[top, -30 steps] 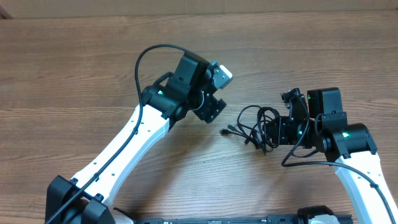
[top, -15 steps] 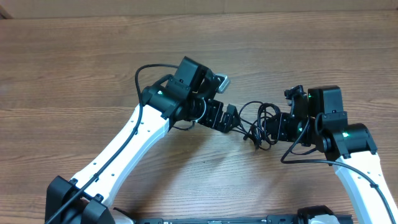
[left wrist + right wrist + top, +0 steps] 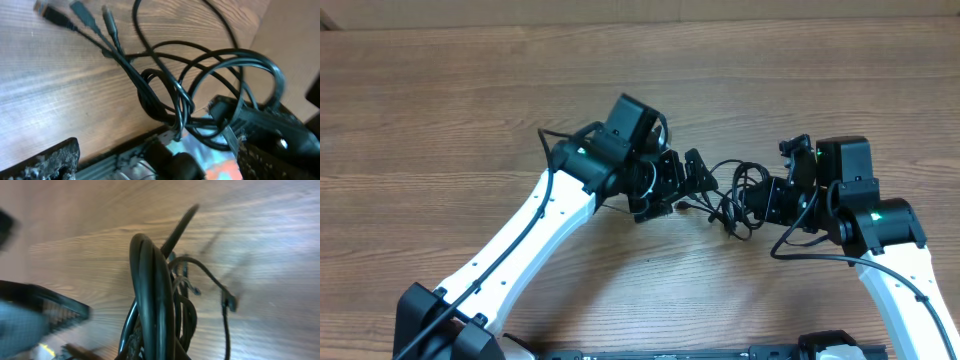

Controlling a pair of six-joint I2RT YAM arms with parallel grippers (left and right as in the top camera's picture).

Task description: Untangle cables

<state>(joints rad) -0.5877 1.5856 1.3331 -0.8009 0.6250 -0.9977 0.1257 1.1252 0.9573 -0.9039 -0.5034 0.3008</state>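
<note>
The cables (image 3: 732,190) are a bunch of thin black cords in tangled loops held up above the wooden table between my two grippers. My right gripper (image 3: 766,203) is shut on the right side of the bunch; in the right wrist view the cables (image 3: 152,290) run up out of the gripper (image 3: 150,352), with a small plug (image 3: 229,301) hanging free. My left gripper (image 3: 682,187) is open at the left edge of the bunch. In the left wrist view the loops (image 3: 170,75) lie between its wide-spread fingers (image 3: 160,165), and three plug ends (image 3: 80,12) point away at the top left.
The wooden table (image 3: 440,120) spreads out below the bunch on all sides. The two arms face each other closely over the cables, and the thicker black wire of the left arm (image 3: 555,145) loops beside its wrist.
My left gripper has moved right and down from beside the bunch to its left edge, with the loops now between its open fingers. The right gripper keeps its hold and has barely moved.
</note>
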